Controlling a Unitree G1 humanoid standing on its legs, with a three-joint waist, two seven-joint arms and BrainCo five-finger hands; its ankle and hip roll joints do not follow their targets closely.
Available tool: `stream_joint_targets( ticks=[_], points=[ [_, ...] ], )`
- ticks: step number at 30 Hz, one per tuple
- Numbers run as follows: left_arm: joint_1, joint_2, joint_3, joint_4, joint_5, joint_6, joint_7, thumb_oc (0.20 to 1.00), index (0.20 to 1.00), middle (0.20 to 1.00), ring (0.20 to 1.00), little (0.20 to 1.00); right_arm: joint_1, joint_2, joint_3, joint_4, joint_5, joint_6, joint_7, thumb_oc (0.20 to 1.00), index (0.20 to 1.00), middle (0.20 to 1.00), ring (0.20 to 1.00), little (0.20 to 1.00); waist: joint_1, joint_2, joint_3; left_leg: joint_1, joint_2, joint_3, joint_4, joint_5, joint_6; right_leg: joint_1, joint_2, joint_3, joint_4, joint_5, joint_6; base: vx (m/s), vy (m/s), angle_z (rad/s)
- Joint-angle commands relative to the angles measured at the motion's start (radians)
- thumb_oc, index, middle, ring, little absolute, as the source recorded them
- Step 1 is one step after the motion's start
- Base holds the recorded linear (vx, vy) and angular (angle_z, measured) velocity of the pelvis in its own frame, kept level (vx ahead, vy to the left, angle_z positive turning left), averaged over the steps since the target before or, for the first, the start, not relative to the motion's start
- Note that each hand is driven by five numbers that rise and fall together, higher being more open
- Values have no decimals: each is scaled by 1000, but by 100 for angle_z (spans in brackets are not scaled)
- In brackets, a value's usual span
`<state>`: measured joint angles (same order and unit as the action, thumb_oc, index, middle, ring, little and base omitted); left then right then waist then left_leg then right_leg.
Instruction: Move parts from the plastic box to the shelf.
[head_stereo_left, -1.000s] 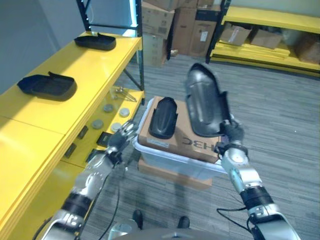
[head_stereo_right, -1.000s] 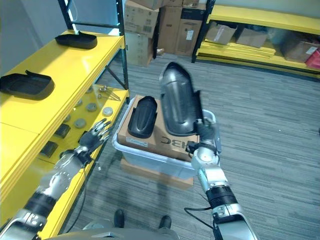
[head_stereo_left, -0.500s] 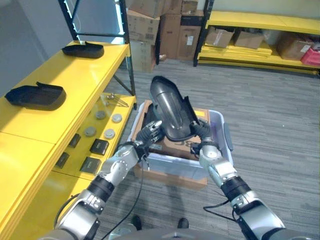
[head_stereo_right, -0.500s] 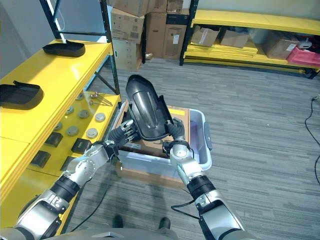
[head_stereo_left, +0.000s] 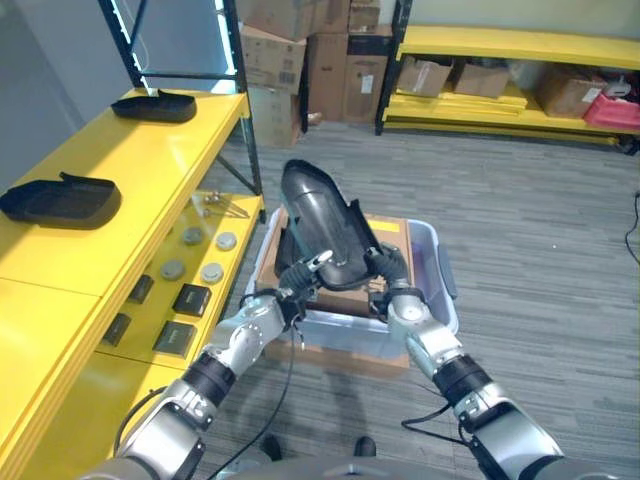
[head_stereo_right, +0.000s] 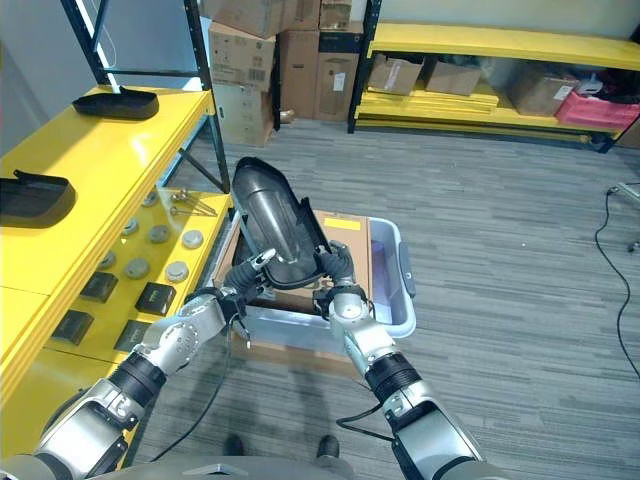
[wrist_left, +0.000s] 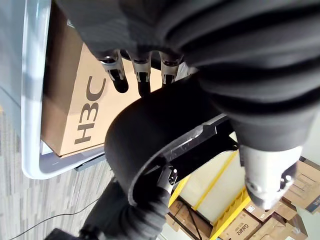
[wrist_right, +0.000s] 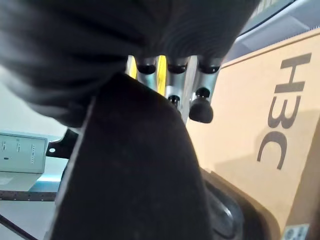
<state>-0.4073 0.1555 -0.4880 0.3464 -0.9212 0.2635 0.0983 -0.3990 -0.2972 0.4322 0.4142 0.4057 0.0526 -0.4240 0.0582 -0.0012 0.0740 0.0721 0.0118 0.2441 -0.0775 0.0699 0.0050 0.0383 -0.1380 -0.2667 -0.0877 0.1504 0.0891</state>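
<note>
"Where was the big black part (head_stereo_left: 322, 227)?"

"I saw it up in the air, tilted, just above the brown cardboard box (head_stereo_left: 400, 235) that sat inside the clear plastic box (head_stereo_left: 440, 290). My right hand (head_stereo_left: 385, 272) had its fingers curled round the near end of it."

"And your left hand (head_stereo_left: 296, 282)?"

"It was under the part's left side. Its fingers (wrist_left: 141, 80) were straight, with the tips touching the black shell. On the yellow shelf (head_stereo_left: 150, 170) to the left lay two more black parts, one near (head_stereo_left: 60, 200) and one far (head_stereo_left: 153, 104)."
</note>
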Motion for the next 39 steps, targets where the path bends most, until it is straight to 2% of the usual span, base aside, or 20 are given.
stream_joint_targets(
  ticks=[1, 7, 9, 11, 12, 13, 14, 23, 28, 33, 34, 35, 36, 39],
  points=[
    [-142, -98, -71, 105, -20, -67, 10, 1000, 1000, 1000, 1000, 1000, -117, 57, 42, 72, 14, -28, 64, 200, 200, 200, 200, 200, 36, 10, -70, 2, 76, -62, 16, -91, -44, 38, -56, -11, 0, -106, 91, 0, 0, 0],
    [-139, -110, -80, 104, -23, -77, 23, 1000, 1000, 1000, 1000, 1000, -116, 91, 84, 67, 5, -14, 75, 200, 200, 200, 200, 200, 41, 13, -69, -2, 73, -66, 17, -91, -44, 37, -58, -15, 0, -105, 91, 0, 0, 0],
    [-137, -113, -84, 107, -10, -111, 21, 1000, 1000, 1000, 1000, 1000, -121, 102, 99, 71, 1, -11, 73, 200, 200, 200, 200, 200, 44, 15, -67, -1, 71, -70, 16, -90, -45, 39, -60, -19, 0, -104, 92, 0, 0, 0],
    [-133, -109, -87, 101, -8, -131, 20, 862, 862, 862, 862, 862, -124, 101, 108, 68, 5, -7, 68, 200, 200, 200, 200, 200, 47, 16, -66, -1, 71, -71, 16, -91, -46, 40, -60, -21, 0, -105, 92, 0, 0, 0],
    [-130, -105, -85, 90, 7, -136, 22, 630, 630, 630, 630, 630, -122, 103, 114, 64, 4, -7, 61, 200, 200, 200, 200, 200, 48, 16, -64, -1, 71, -72, 16, -91, -46, 41, -60, -23, 0, -105, 92, 0, 0, 0],
    [-126, -99, -82, 79, 33, -131, 33, 300, 300, 300, 300, 300, -118, 103, 116, 63, 3, -9, 57, 200, 200, 200, 200, 200, 50, 17, -63, -1, 71, -72, 16, -91, -46, 42, -60, -24, 0, -106, 92, 0, 0, 0],
    [-126, -96, -83, 78, 49, -133, 35, 200, 200, 200, 200, 200, -116, 103, 118, 66, 3, -12, 57, 200, 200, 200, 200, 200, 51, 17, -63, 0, 70, -73, 15, -91, -45, 42, -60, -24, 0, -106, 92, 0, 0, 0],
    [-127, -41, -100, 66, 269, -170, -15, 200, 200, 200, 200, 200, -62, 80, 111, 103, 1, -94, 83, 200, 200, 200, 200, 200, 49, 19, -64, 2, 70, -71, 8, -90, -46, 40, -58, -22, 0, -108, 93, 0, 0, 0],
    [-124, -15, -101, 28, 271, -199, -1, 200, 200, 200, 200, 200, -32, 64, 105, 108, -3, -131, 107, 200, 200, 200, 200, 200, 43, 23, -63, 5, 70, -68, 4, -88, -46, 40, -57, -21, 0, -110, 94, 0, 0, 0],
    [-116, 2, -87, 14, 285, -256, 30, 200, 200, 200, 200, 200, -24, 54, 97, 110, 22, -151, 107, 200, 200, 200, 200, 200, 44, 25, -61, 9, 70, -69, 1, -85, -48, 43, -57, -23, 0, -110, 92, 0, 0, 0],
    [-116, 4, -84, 11, 283, -265, 38, 200, 200, 200, 200, 200, -26, 55, 97, 112, 28, -155, 104, 360, 360, 360, 360, 360, 45, 26, -60, 9, 69, -70, 0, -84, -48, 44, -57, -23, 0, -110, 92, 0, 0, 0],
    [-115, 5, -80, 8, 285, -272, 44, 200, 200, 200, 200, 200, -26, 56, 95, 110, 29, -155, 101, 482, 482, 482, 482, 482, 45, 26, -60, 10, 70, -71, -1, -84, -49, 44, -57, -23, 0, -110, 92, 0, 0, 0],
    [-110, 24, -47, -21, 302, -305, 80, 200, 200, 200, 200, 200, -28, 54, 83, 104, 42, -154, 62, 1000, 1000, 1000, 1000, 1000, 55, 28, -60, 10, 68, -78, -4, -82, -50, 46, -58, -28, 0, -111, 92, 0, 0, 0],
    [-108, 60, 0, -43, 319, -321, 84, 200, 200, 200, 200, 200, -44, 47, 60, 127, 50, -159, 27, 1000, 1000, 1000, 1000, 1000, 71, 30, -60, 11, 66, -90, -7, -80, -51, 52, -59, -38, 0, -112, 90, 0, 0, 0]
  ],
)
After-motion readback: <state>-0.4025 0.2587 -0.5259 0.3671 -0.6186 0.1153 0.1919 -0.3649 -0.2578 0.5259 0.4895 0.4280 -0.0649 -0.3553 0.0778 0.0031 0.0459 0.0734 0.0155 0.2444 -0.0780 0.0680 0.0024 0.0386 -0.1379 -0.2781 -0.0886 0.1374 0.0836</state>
